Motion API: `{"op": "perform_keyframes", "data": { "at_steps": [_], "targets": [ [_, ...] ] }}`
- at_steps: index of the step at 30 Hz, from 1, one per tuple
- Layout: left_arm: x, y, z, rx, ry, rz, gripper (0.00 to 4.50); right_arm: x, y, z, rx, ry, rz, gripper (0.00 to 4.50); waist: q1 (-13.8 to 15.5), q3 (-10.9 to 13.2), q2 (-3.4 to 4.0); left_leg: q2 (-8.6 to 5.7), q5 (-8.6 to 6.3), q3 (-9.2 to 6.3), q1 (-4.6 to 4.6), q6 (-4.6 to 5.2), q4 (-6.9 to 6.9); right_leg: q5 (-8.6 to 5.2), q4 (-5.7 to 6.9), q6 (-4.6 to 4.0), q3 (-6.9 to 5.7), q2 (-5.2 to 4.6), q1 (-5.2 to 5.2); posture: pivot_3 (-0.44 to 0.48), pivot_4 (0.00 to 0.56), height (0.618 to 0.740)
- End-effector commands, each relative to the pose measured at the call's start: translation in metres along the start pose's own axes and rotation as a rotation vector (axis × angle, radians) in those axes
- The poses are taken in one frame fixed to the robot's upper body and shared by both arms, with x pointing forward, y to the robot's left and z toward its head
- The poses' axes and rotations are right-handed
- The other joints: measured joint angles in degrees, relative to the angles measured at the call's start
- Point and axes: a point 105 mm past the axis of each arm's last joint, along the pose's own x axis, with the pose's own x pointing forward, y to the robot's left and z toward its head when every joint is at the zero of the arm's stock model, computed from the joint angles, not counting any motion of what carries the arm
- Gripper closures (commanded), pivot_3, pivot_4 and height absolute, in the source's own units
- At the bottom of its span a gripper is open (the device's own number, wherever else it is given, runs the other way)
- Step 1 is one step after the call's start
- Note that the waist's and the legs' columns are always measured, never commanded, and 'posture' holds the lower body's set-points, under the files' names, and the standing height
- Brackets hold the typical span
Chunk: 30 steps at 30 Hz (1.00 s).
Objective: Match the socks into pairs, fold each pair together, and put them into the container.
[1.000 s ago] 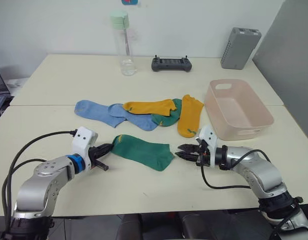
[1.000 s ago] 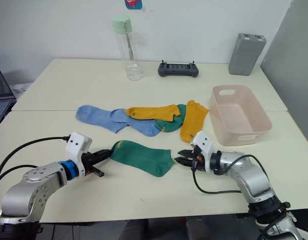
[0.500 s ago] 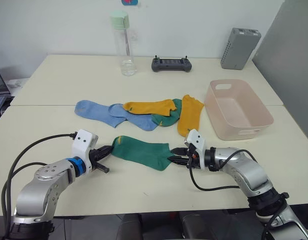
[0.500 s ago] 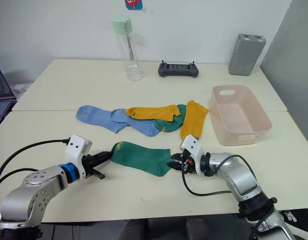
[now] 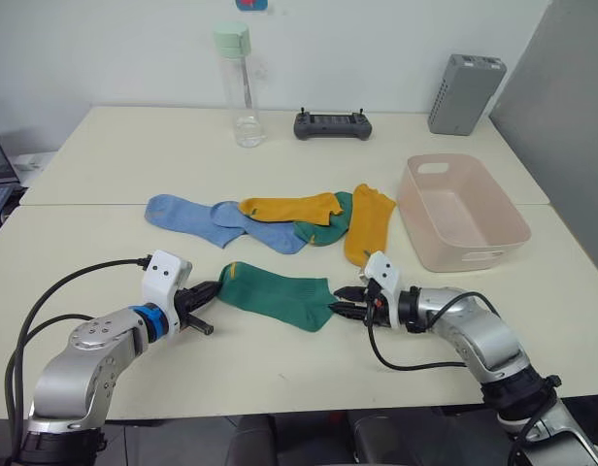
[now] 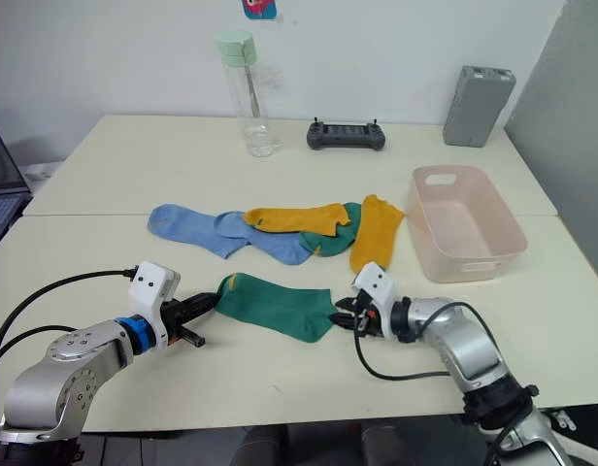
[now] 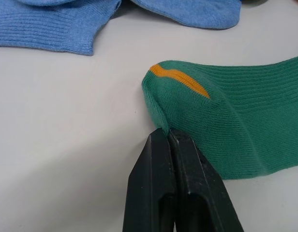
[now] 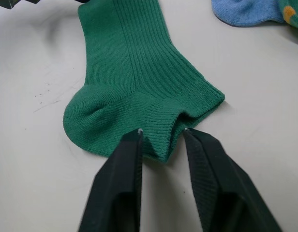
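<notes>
A dark green sock [image 5: 278,294] with a small orange mark at its toe lies flat near the table's front. My left gripper [image 5: 207,291] is shut on the toe edge, its fingers [image 7: 158,183] pressed together there. At the other end, my right gripper [image 5: 346,308] is open, and a bunched bit of the sock's cuff [image 8: 161,130] lies between its fingertips. Behind it lie two light blue socks [image 5: 182,214], two mustard-yellow socks [image 5: 289,207] and a second green sock [image 5: 326,229], overlapping in a row. The pale pink container [image 5: 474,258] stands at the right.
At the back of the table stand a clear bottle [image 5: 239,87] with a green cap, a black controller [image 5: 333,124] and a grey upright box [image 5: 466,92]. A seam between two tabletops [image 5: 85,204] runs across behind the socks.
My right gripper has moved left from beside the green sock up to its cuff, and the cuff edge now sits between its fingers. The left gripper has stayed at the toe.
</notes>
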Motion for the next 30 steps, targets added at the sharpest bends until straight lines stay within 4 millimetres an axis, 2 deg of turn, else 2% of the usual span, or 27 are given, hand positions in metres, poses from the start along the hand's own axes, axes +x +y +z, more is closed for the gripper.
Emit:
{"op": "perform_keyframes", "data": {
  "at_steps": [1,2,9,13,17,23,30],
  "targets": [
    [-0.001,-0.003,0.007,0.033,-0.023,-0.014,4.5,-0.001,0.003,0.012,-0.027,-0.048,0.004,4.14,0.0,0.0,0.0,0.0,0.0,0.0,0.0,0.0,0.0,0.0,0.0,0.0,0.0,0.0,0.0,0.0,0.15,0.74],
    [-0.002,-0.004,0.006,0.033,-0.022,-0.015,4.5,-0.001,0.002,0.013,-0.022,-0.052,-0.002,4.45,0.0,0.0,0.0,0.0,0.0,0.0,0.0,0.0,0.0,-0.01,0.0,-0.01,0.0,0.0,0.0,0.0,0.15,0.74],
    [-0.012,-0.01,0.006,-0.017,-0.067,-0.022,4.5,-0.019,-0.009,0.014,0.009,-0.066,-0.059,4.48,0.0,0.0,0.0,0.0,0.0,0.0,-0.01,0.0,-0.01,-0.04,-0.01,-0.07,0.0,-0.01,-0.01,0.0,0.15,0.74],
    [-0.014,-0.026,0.018,-0.125,-0.182,-0.021,4.5,-0.038,-0.016,0.011,0.037,-0.053,-0.089,4.48,0.1,0.0,-0.04,-0.04,0.0,0.03,-0.01,0.0,0.0,-0.06,-0.04,-0.1,0.01,-0.07,0.04,0.0,0.15,0.74],
    [-0.006,-0.045,0.006,-0.165,-0.154,-0.036,4.5,-0.051,-0.022,0.004,0.064,-0.034,-0.118,4.48,0.0,0.0,-0.03,-0.04,0.0,0.0,0.03,0.0,0.0,-0.06,-0.04,-0.09,0.02,-0.06,0.07,0.0,0.15,0.74],
    [-0.001,-0.052,0.003,-0.197,-0.147,-0.021,4.5,-0.053,-0.028,0.002,0.075,-0.025,-0.126,4.48,-0.1,0.0,-0.03,-0.06,0.0,0.0,0.05,0.0,0.02,-0.05,-0.04,-0.07,0.05,-0.05,0.06,0.0,0.15,0.74],
    [-0.008,-0.058,-0.005,-0.21,-0.127,-0.007,4.5,-0.049,-0.032,0.003,0.066,-0.029,-0.125,4.48,-0.1,0.0,-0.03,-0.11,-0.01,0.0,0.04,0.0,0.0,-0.07,-0.07,-0.1,0.08,-0.07,0.05,0.0,0.15,0.74]
  ]
}}
